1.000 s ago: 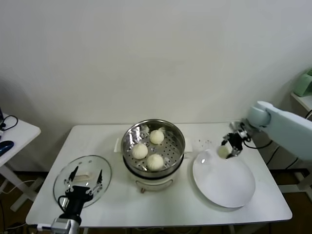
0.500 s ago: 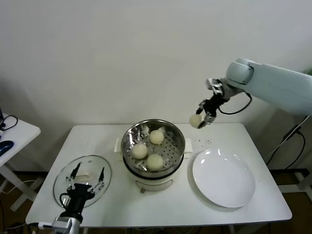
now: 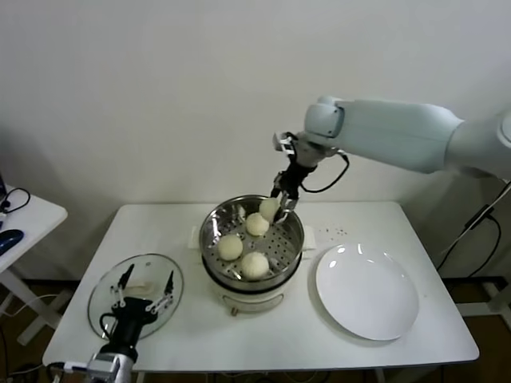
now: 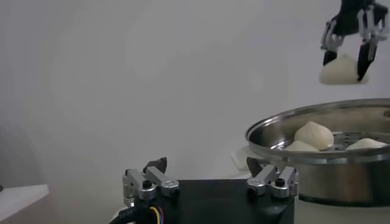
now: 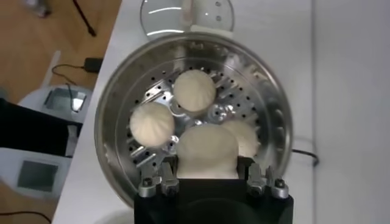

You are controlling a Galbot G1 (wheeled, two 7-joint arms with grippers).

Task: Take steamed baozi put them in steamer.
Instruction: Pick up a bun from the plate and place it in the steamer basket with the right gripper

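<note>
My right gripper hangs over the back rim of the steamer, shut on one steamed baozi. In the right wrist view this cream-white bun sits between the two fingers, directly above the perforated tray. Three more baozi lie in the steamer: one at the back, one on the left, one at the front. My left gripper is parked low at the table's front left, open and holding nothing. Its wrist view shows the steamer's wall and the held bun above it.
A flat white plate lies bare to the right of the steamer. A round glass lid lies at the front left under my left gripper. A small side table stands off to the left.
My right arm has lifted the baozi from over the plate and carried it left, and it now hangs over the steamer. The left arm has stayed put.
</note>
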